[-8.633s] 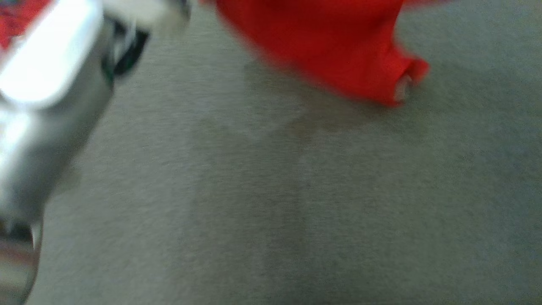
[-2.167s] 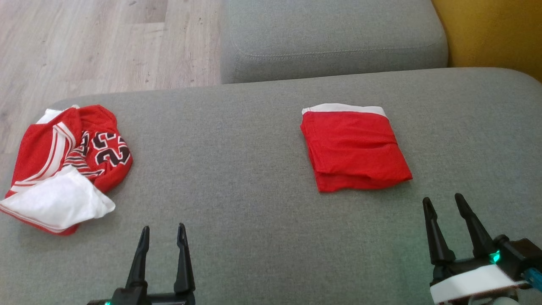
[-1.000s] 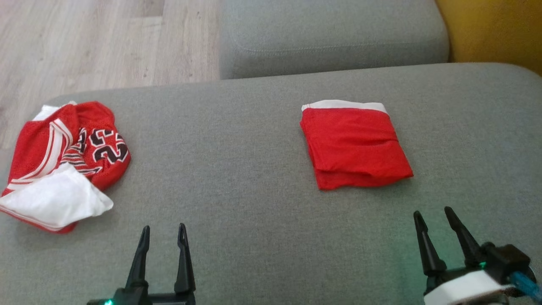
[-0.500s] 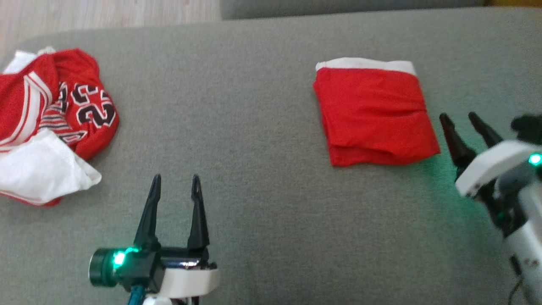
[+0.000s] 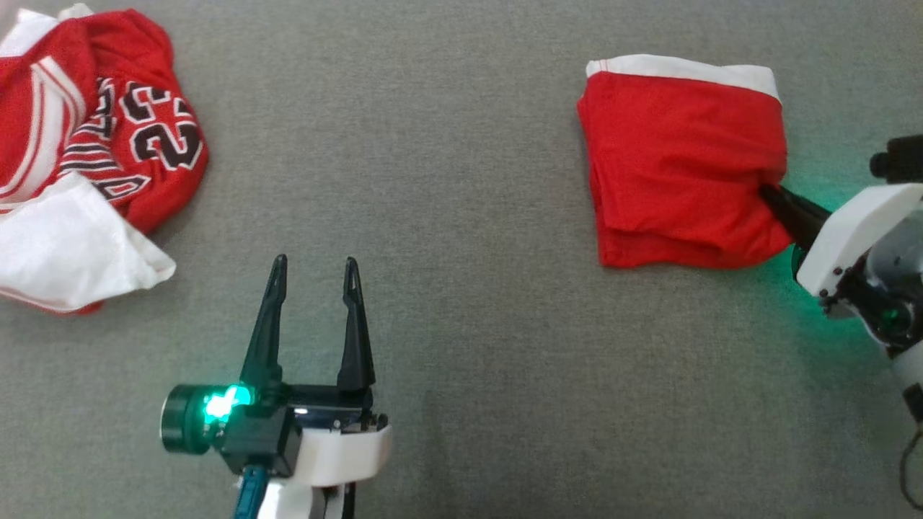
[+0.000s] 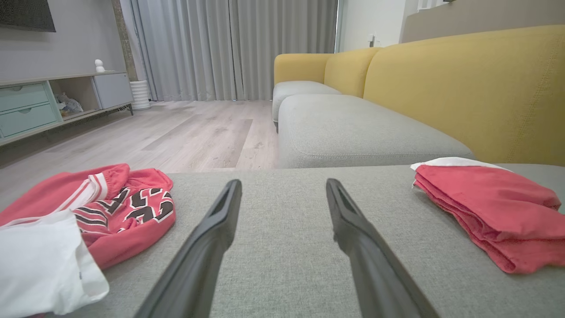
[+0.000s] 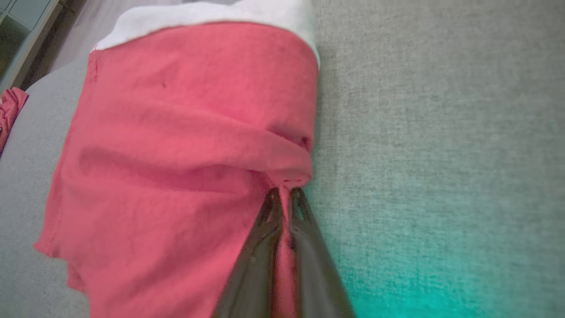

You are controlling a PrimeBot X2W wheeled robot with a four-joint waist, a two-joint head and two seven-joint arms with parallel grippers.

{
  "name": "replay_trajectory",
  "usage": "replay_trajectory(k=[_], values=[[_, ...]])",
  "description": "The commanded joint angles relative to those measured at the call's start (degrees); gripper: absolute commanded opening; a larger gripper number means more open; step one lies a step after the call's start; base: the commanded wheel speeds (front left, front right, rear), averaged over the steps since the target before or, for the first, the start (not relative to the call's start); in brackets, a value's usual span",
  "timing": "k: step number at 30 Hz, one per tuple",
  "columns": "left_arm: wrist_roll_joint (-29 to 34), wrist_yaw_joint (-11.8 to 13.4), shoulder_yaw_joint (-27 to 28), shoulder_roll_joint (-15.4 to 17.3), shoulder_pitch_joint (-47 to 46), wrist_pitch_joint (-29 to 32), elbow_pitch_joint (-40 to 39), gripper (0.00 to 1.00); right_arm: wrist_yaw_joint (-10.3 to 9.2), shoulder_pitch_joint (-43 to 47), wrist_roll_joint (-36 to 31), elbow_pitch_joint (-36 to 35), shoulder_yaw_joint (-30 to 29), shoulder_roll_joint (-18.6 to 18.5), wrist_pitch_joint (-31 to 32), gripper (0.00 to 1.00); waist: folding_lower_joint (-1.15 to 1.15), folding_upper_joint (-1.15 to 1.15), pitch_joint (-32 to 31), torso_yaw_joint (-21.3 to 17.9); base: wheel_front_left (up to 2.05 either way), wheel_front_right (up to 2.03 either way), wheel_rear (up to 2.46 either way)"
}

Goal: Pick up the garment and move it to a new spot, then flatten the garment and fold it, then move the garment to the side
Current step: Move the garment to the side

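Our closed right hand [image 7: 284,192] pinches the side edge of the soft, light folded garment [image 5: 678,158], perhaps missing lower layers.

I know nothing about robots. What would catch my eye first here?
The folded red garment on the grey cushion, at the head view's right, with the right pincer shut on its edge. Far left lies a crumpled red jersey with black numbers; the left pincer stands open between them, holding nothing.
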Motion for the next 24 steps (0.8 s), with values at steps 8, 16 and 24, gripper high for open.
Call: replay_trajectory(k=[8,16,24], values=[[1.0,0.0,1.8,-0.1,-4.1,-0.3,-3.0,1.00,0.39,-3.7,1.0,-2.1,2.2,-8.8,-1.6,0.00,-0.01,0.00,5.0,-6.0,0.00,0.00,0.00],[2.8,-2.5,2.6,0.0,-8.1,-0.3,-3.8,1.00,0.39,-6.0,-0.9,-2.7,-1.0,-19.1,-2.3,0.00,-0.01,0.00,12.3,-12.4,0.00,0.00,0.00],[3.4,-5.6,2.2,0.1,-13.0,-0.3,-3.9,1.00,0.39,-6.4,-5.3,-0.1,-9.3,-26.4,-6.0,0.00,-0.01,0.00,19.0,-14.7,0.00,0.00,0.00]])
